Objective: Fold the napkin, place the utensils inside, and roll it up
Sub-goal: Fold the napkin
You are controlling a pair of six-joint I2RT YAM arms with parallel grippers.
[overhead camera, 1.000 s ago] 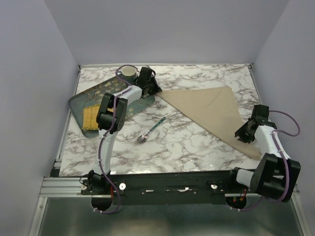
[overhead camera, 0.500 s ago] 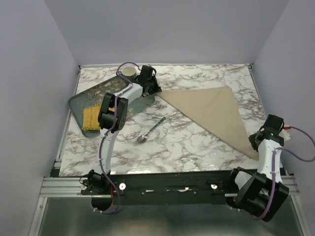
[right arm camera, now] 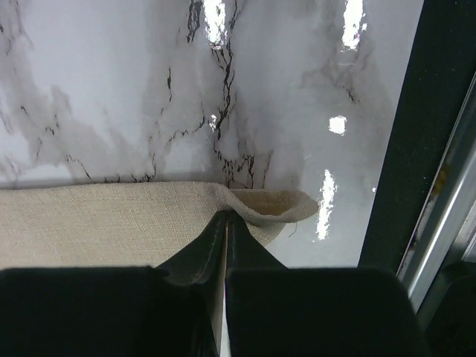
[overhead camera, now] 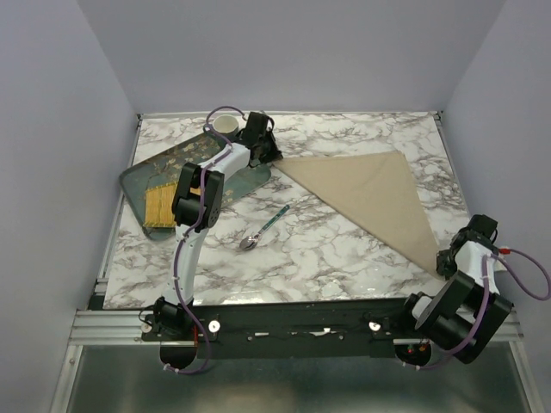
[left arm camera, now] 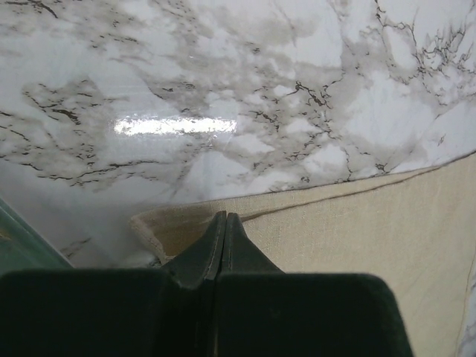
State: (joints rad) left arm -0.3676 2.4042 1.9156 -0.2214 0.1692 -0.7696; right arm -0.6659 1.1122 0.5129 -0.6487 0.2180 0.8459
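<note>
Fold step. Beige-tan cloth napkin (overhead camera: pixel 370 198) lies as a triangle on the marble worktop (overhead camera: pixel 344 258). Left gripper (left arm camera: pixel 224 216) is pinched on its far-left corner, right gripper (right arm camera: pixel 225 214) on the near-right corner. Next, likely: release both corners.

A robotics lab cell: plain lavender walls (overhead camera: pixel 284 52) box in a marble-patterned tabletop (overhead camera: pixel 327 249), with a silver aluminium rail (overhead camera: pixel 108 325) beside two bolted white-and-black robot arms (overhead camera: pixel 183 258).

light: bright, even | glare: white streaks on marble table (left arm camera: pixel 175 125) | focus: sharp
</note>
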